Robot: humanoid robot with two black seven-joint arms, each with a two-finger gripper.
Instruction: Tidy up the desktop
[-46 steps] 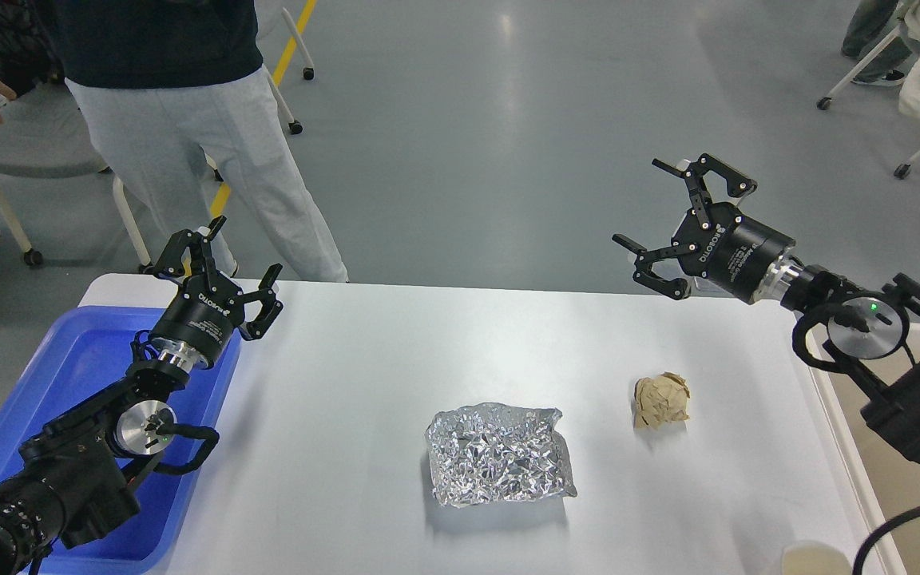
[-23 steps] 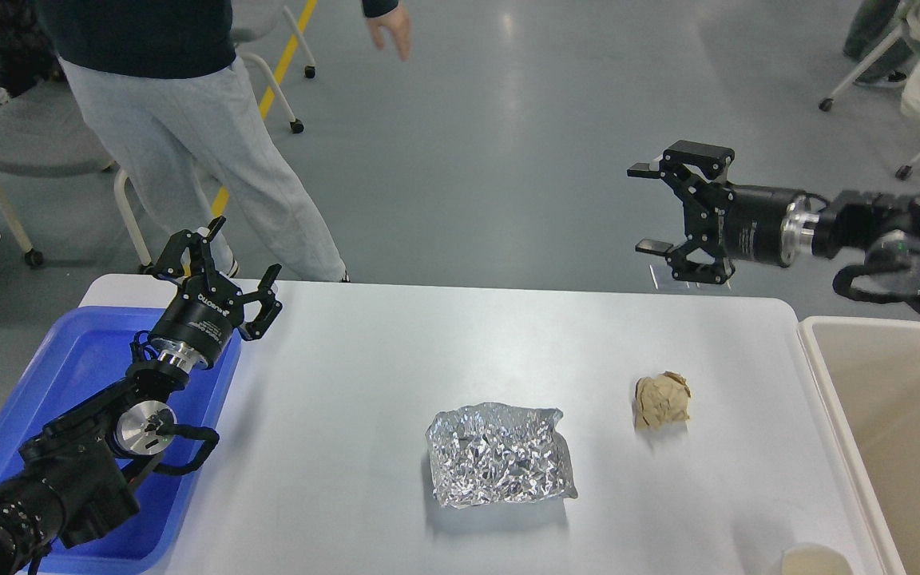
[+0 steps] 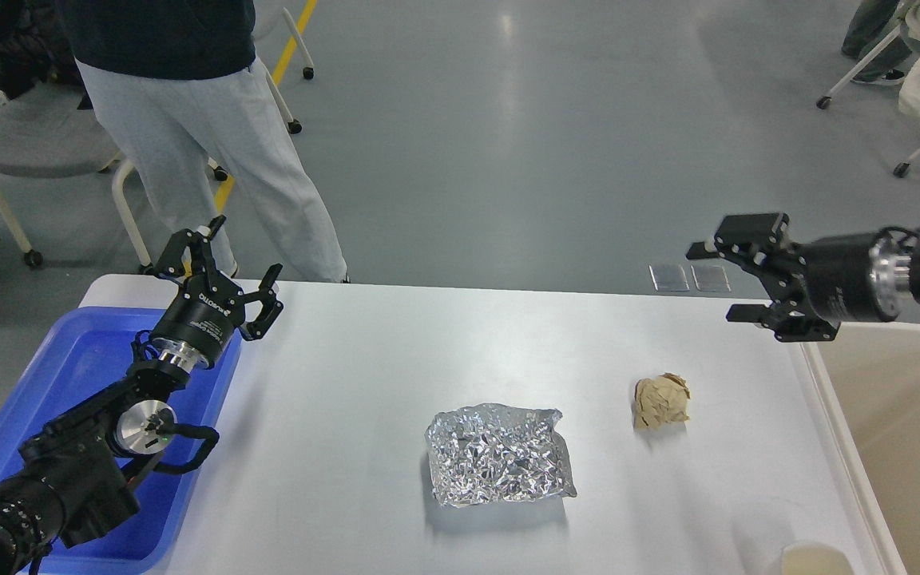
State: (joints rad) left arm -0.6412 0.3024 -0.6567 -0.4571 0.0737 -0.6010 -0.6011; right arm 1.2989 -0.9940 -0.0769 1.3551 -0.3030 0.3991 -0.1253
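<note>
A: Swinging back toward the bin side now, the right gripper. A second ago hanging over the far right of the counter, tilted down; half a second ago up higher and level; now lower and further right, still just short of the counter's far right corner.

B: Carrying anything?

A: Nothing. Fingers spread wide, empty gap between them.

B: And the left gripper?

A: Not budging across all three moments. Hovering at the far left corner, over the edge of the blue tray, fingers apart, holding nothing.

B: Still cluttered, then?

A: Yes. Crumpled foil sheet lying near the middle of the counter, brown paper ball just to its right, well apart from both grippers. Neither one shifted. Also a pale cup rim peeking in at the bottom right edge.

B: Meaning for the tidying?

A: Probably repositioning only. Judging by the layout, paper ball being the nearest next pick for the right side, needing a reach back inward and down.
</note>
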